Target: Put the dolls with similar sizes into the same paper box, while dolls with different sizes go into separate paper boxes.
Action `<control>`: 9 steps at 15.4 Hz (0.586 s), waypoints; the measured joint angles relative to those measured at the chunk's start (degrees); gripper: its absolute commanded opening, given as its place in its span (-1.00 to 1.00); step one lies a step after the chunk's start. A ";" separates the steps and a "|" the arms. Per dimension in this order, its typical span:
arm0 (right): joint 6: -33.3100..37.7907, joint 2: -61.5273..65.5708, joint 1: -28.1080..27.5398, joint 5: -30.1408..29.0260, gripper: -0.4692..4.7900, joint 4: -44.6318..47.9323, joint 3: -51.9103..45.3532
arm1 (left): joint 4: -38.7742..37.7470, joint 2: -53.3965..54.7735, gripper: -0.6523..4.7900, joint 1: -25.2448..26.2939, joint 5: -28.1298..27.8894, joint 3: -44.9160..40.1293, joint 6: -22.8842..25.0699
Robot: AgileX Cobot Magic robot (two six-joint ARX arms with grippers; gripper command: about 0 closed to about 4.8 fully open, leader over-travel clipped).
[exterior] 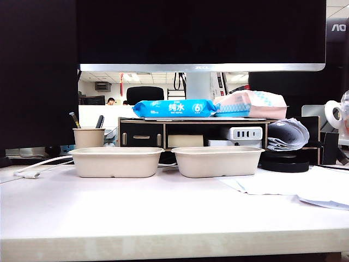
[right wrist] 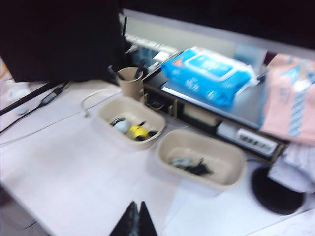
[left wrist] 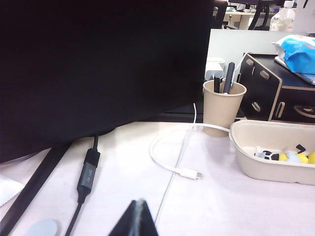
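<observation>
**Dolls lie in both paper boxes, grippers closed and empty**

I see the dolls already sorted. The left paper box [right wrist: 130, 120] holds a yellow round doll [right wrist: 137, 131] and a pale one beside it; the right paper box [right wrist: 203, 160] holds a black doll [right wrist: 201, 169] and a greyish one I cannot make out through the blur. My right gripper [right wrist: 137, 221] hangs above the table, fingers pressed together on nothing, both boxes ahead of it and well apart from it. My left gripper [left wrist: 139, 221] is likewise closed and empty, low over the table, with the paper cup [left wrist: 224, 105] ahead of it.
</observation>
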 measured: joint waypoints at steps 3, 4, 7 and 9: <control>0.02 -0.57 -0.09 2.10 -0.84 0.83 -0.52 | -0.02 0.00 -0.78 0.00 0.00 0.00 0.00; 0.00 -2.34 0.00 4.28 -0.84 3.26 -2.89 | 0.00 0.00 -0.78 0.00 0.00 0.00 0.00; 0.70 -18.45 -3.52 15.30 -0.84 17.66 -19.67 | -0.07 0.00 -0.78 0.00 0.02 0.00 0.02; 3.26 -24.13 -7.56 17.35 -0.84 24.79 -28.61 | -0.04 0.00 -0.78 0.00 0.02 0.00 0.00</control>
